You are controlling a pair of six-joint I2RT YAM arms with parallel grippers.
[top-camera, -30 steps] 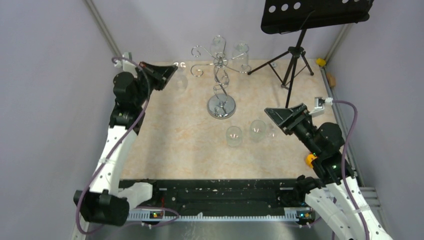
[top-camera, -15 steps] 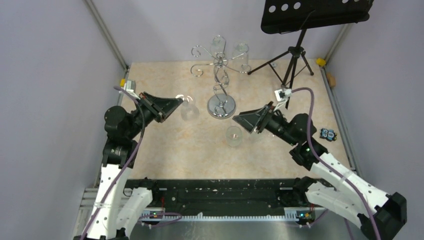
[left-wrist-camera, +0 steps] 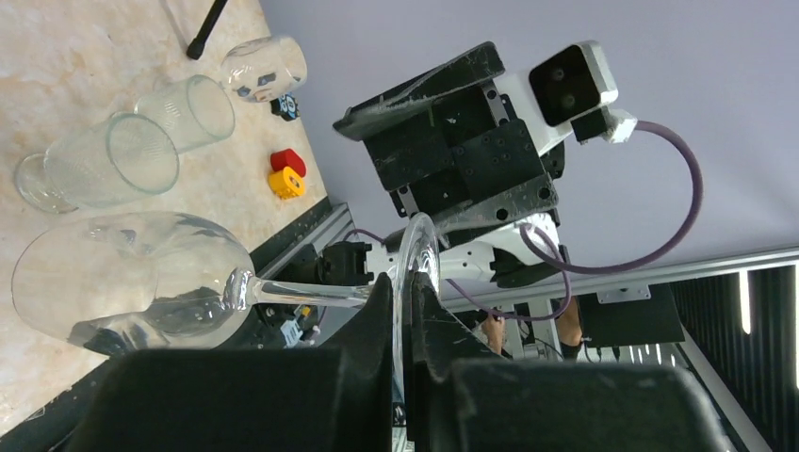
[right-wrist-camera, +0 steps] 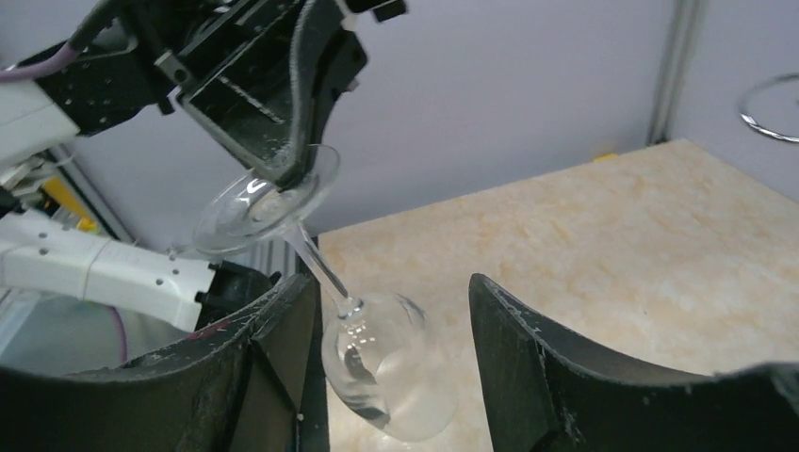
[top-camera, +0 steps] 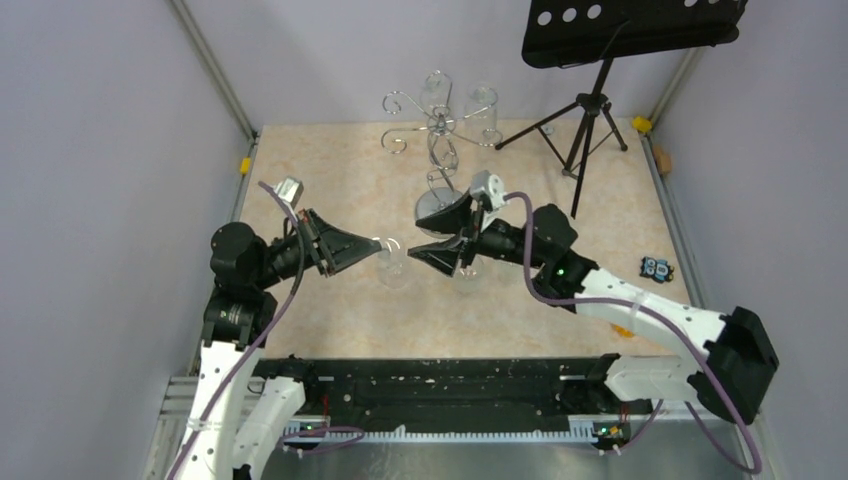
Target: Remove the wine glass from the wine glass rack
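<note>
Your wine glass is already off the rack. It hangs in the air on the near side of the rack's round base, a little to its left, with the stem slanting. Your left gripper has it by the foot, the thin glass disc pinched edge-on between fingers that are otherwise pressed together. Your right gripper has come in from the right side with its fingers spread wide. The bowl sits just beyond their tips, and I see no contact.

So the lift-off looks done for this glass. What seems left is a handover or a set-down on the table, and neither has happened yet. Two more glasses hang upside down from the rack's curled arms. Other glasses are on the table near the base, on its near right side, so you have little room there.
</note>
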